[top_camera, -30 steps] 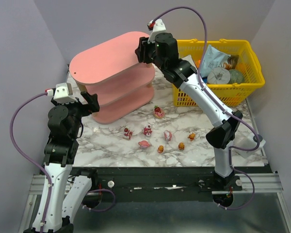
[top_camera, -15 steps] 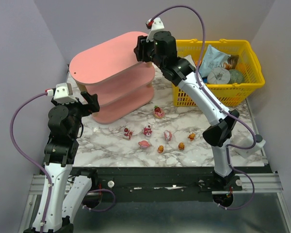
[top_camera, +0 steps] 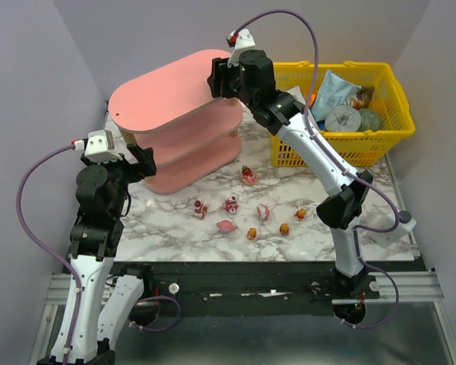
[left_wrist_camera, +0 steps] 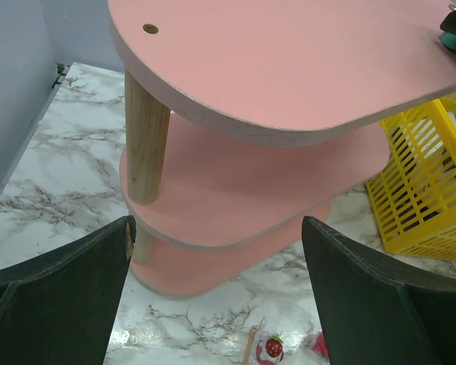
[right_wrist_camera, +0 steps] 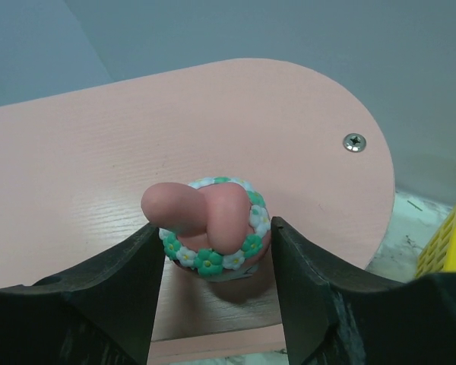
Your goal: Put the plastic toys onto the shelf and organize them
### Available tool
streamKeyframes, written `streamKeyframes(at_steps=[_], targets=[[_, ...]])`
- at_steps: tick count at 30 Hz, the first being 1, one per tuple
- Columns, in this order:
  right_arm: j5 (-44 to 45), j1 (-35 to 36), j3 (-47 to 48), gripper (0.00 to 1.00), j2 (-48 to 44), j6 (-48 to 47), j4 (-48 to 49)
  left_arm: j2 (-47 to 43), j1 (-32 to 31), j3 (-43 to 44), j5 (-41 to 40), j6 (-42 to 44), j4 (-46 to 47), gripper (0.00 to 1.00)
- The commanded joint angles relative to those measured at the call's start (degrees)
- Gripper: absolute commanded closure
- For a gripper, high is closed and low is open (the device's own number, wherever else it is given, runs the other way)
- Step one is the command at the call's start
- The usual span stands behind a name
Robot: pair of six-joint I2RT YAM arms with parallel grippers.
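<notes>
My right pincer (top_camera: 215, 78) is opening around a small pink figurine (right_wrist_camera: 205, 217) that wears a ring of green and white flowers. In the right wrist view the figurine sits in the middle of the frame, over the rounded end of the top board of the pink shelf (top_camera: 171, 99), near a screw head. I cannot tell if its base touches the board or hangs just above it.

My left pincer (top_camera: 144, 161) is wide open with nothing between its fingers. It hovers in front of the shelf at the left of the overhead view.

I judge that the step in hand is to place this one toy on the top tier. The next move is to finish opening the fingers and back away, so the figurine does not tip.

Eight other toys (top_camera: 232, 204) lie on the marble surface (top_camera: 175, 228) at lower centre, not yet shelved.
</notes>
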Motion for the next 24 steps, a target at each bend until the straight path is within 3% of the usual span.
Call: streamKeyframes(at_steps=[1,14,24], targets=[[-0.6,-0.3,-0.7,0.32,0.6,-0.7,-1.0,-0.5,0.3,-0.4,0.7,-0.3,0.0,0.01],[-1.1,-0.2,-5.7,0.01,-4.2,-2.1,0.8,-0.5,0.4,-0.3,0.4,-0.2,0.0,0.01],[-3.3,-0.3,-17.8,0.00,-16.4,-3.7,3.2,-0.4,0.6,0.7,-2.4,-0.1,-1.1,0.01]])
